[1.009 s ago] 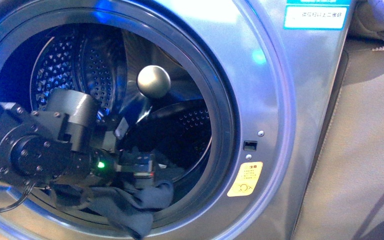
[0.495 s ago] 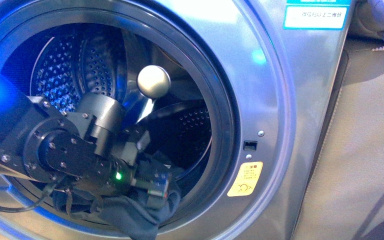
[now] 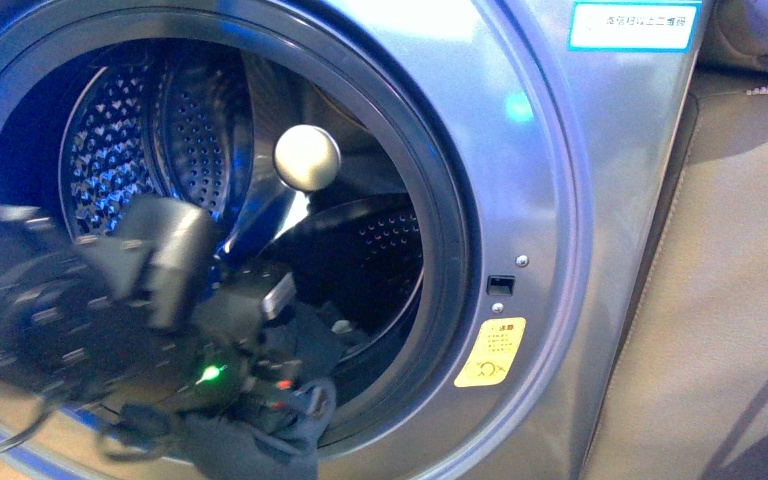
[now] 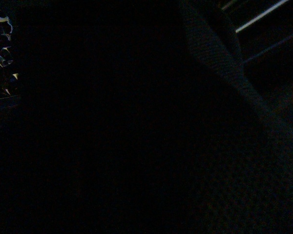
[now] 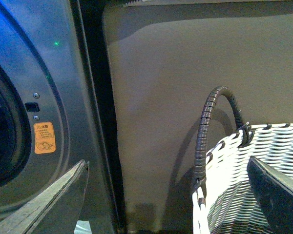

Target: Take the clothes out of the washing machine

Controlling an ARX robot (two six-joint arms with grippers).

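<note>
The left hand [image 3: 278, 388], blurred, sits low in the mouth of the washing machine [image 3: 560, 200], against the clothes [image 3: 255, 448]. Whether it is pinching them or spread, I cannot tell. The dark clothes hang over the lower rim of the machine's mouth, below the steel drum [image 3: 110, 150]. The left wrist view is dark. To the right of the machine, the right hand [image 5: 166, 163] is spread wide and holds nothing, near a woven basket [image 5: 254, 165].

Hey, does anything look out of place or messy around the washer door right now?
Yes, the clothes: the dark garment spills over the lower porthole rim of the washing machine, partly inside, partly hanging outside. Nothing looks damaged. The left wrist view is dark.
</note>
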